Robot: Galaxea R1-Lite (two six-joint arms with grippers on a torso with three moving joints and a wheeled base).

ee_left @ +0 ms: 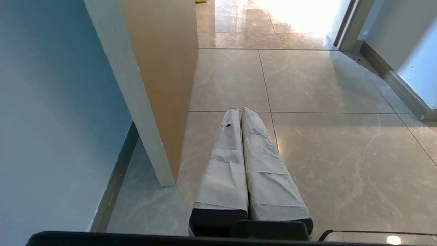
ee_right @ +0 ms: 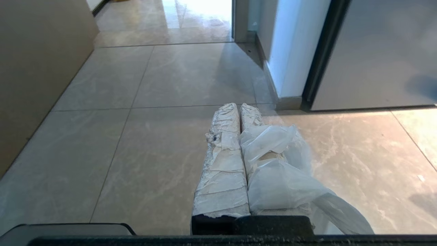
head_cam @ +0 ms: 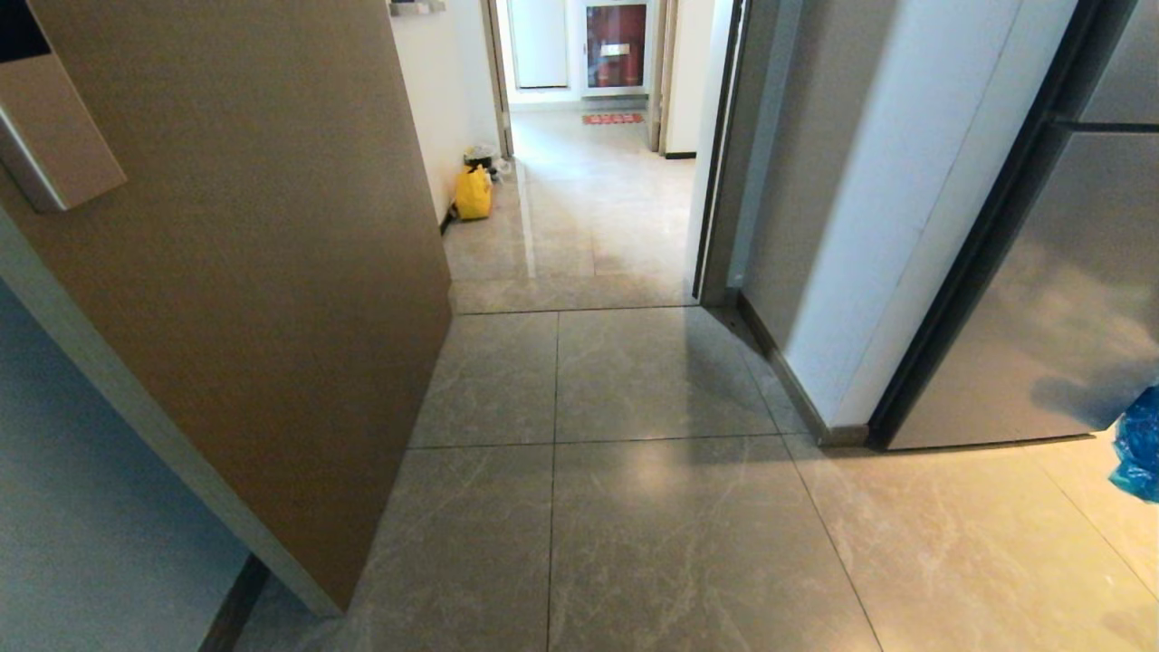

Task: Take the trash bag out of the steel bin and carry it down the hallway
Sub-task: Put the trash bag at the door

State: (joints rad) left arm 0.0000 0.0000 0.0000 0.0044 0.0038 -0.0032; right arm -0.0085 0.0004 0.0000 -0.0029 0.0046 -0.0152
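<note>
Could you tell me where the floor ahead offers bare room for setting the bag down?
Bare tiles lie between the brown door and the fridge. The hallway is crowded only at its left wall, by the yellow bag.

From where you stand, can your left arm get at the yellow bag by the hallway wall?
Probably not. The yellow bag sits well beyond the doorway, while the left gripper hangs shut over the floor beside the brown door. The way between looks free for driving.
</note>
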